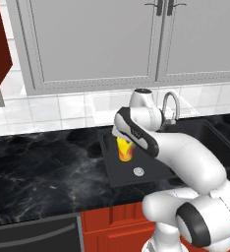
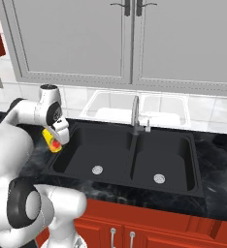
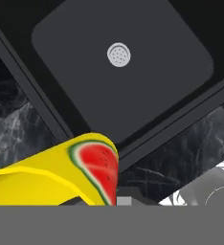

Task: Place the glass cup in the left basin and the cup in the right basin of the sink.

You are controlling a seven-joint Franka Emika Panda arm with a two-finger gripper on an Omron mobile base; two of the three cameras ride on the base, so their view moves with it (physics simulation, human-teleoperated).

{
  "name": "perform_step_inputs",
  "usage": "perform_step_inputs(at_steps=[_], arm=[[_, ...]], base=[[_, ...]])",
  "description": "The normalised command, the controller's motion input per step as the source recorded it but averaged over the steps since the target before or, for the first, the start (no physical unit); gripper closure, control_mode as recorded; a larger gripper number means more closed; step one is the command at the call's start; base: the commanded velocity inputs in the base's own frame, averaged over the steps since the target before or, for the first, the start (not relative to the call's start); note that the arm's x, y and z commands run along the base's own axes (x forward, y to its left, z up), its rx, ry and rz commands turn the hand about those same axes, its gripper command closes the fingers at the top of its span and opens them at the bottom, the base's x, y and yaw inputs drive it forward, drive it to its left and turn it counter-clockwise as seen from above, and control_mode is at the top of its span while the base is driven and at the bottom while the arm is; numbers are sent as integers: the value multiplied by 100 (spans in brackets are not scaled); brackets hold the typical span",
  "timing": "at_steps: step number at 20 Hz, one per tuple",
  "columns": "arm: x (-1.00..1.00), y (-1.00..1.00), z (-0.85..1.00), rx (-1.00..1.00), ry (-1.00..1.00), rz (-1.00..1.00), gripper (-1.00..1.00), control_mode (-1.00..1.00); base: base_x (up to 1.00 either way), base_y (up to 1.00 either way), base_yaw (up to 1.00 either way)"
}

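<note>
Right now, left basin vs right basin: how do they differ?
The left basin is wider; the right basin is narrower. The yellow cup, held in the gripper, hangs by the left basin's outer rim, far from the right basin. Both are matte black, empty, each with a round silver drain.

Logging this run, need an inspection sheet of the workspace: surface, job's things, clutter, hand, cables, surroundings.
Surface: black marbled counter around a matte black double sink.
Job's things: yellow cup with a watermelon mark, carried tilted in the air over the left edge of the left basin; right basin holds nothing but its drain. Glass cup: nothing seen.
Clutter: nothing seen.
Hand: hand shut on the cup, above the sink's left side.
Cables: nothing seen.
Surroundings: chrome faucet behind the divider, white tile wall, grey upper cabinets, red lower cabinets.
</note>
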Motion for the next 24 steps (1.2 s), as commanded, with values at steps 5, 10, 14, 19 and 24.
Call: perform_step_inputs(at_steps=[5, 10, 14, 19, 24], arm=[[-21, -40, 9, -2, 0, -4, 100, -100], [-24, -40, 4, -2, 0, -1, 100, -100], [-21, -45, 4, 0, 0, -2, 100, -100], [-19, -47, 3, 0, 0, -1, 100, -100], [-15, -45, 2, 0, -2, 0, 100, -100]], base=[[0, 0, 0], [0, 0, 0], [0, 0, 0], [0, 0, 0], [0, 0, 0]])
